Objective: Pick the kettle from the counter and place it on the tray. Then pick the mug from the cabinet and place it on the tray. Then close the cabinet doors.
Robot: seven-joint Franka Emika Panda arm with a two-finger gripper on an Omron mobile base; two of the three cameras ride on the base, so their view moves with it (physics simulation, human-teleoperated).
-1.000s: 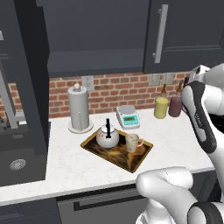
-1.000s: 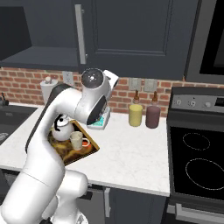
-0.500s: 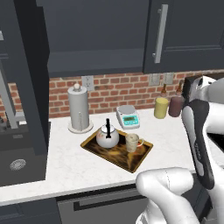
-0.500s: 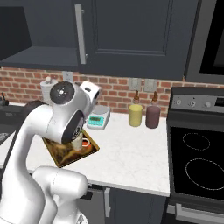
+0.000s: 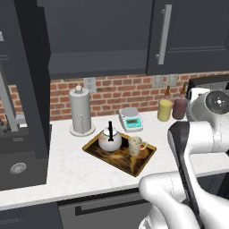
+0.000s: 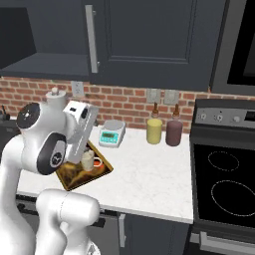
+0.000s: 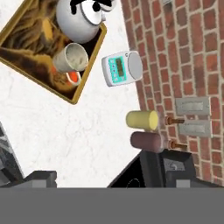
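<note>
The pincer (image 7: 109,176) stands wide, its 2 dark tips far apart at the bottom of the hand view, and it holds nothing. It looks down from above over the table (image 5: 67,172), well apart from the task's things.

The kettle (image 5: 110,139) sits upright on the tray (image 5: 147,159), at the end nearer the paper-towel roll (image 5: 80,112). The mug (image 5: 134,145) stands on the tray too, just beside the kettle, mouth up and with its handle toward the tray's rim. The tray lies flat on the table in front of the small scale (image 5: 130,119). So 2 of the 3 steps look done: both things are on the tray and neither is gripped.

What is left, judging from these views, is the cabinet doors. The right door (image 5: 192,36) with its silver bar handle looks shut. The left door (image 5: 31,89) appears swung out toward the camera, leaving the cabinet (image 5: 98,40) open. The shelf inside is too dark to make out anything on it. The arm would need to reach that open door and push it closed to finish.
</note>
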